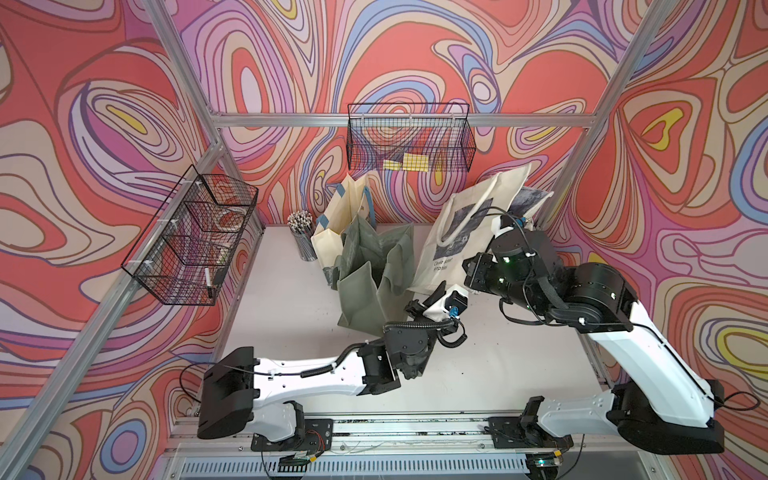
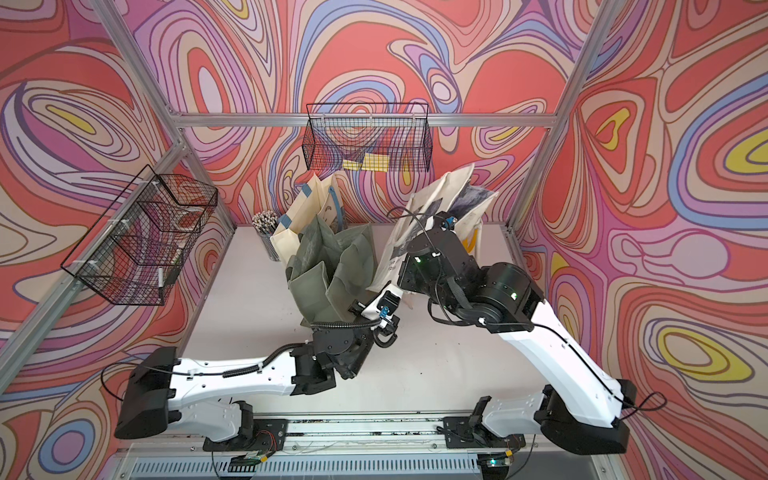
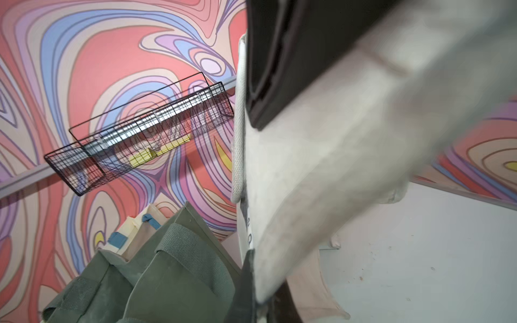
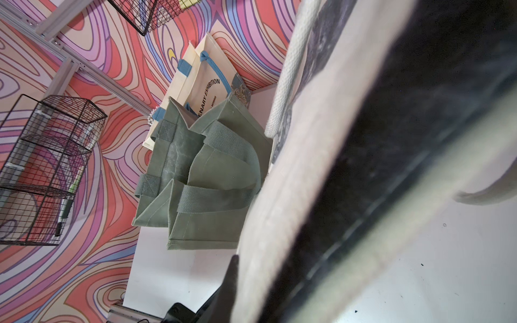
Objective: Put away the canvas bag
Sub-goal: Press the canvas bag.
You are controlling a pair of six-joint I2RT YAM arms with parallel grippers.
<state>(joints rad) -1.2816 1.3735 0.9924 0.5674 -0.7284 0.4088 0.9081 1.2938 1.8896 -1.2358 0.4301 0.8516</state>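
**A:** So, in both top views, where is the canvas bag (image 1: 455,232)?

**B:** It is held up over the right rear of the table (image 1: 286,332), on a slant. Its long axis runs from a low front corner up and back toward the rear right post. The left gripper (image 1: 451,287) is at that low corner. The right gripper (image 1: 505,221) is low on the bag, below the rope handle. In a top view the canvas bag (image 2: 386,251) shows the same tilt.

**A:** And the left wrist view?

**B:** Cream cloth of the canvas bag (image 3: 335,145) passes between the dark fingers (image 3: 279,70), which are pinched tight on it. The green bag (image 3: 167,265) sits just beside and below.

**A:** Right wrist view?

**B:** The canvas bag (image 4: 279,195) fills most of the frame, pressed against a dark blurred band. I cannot make out the fingertips. The right gripper is closed almost fully, and I judge it is closed on the bag's lower cloth.

**A:** What does the coming move turn on?

**B:** The green bag (image 1: 365,286) and a cream tote (image 1: 332,232) with blue handles stand to the robot's left of the held bag. The left gripper is close beside the green one. If the canvas bag belongs with them, it must go leftward and down. The left arm is nearer that spot, while the right arm is only a little higher. The frames alone don't tell me whether that is the intended place.
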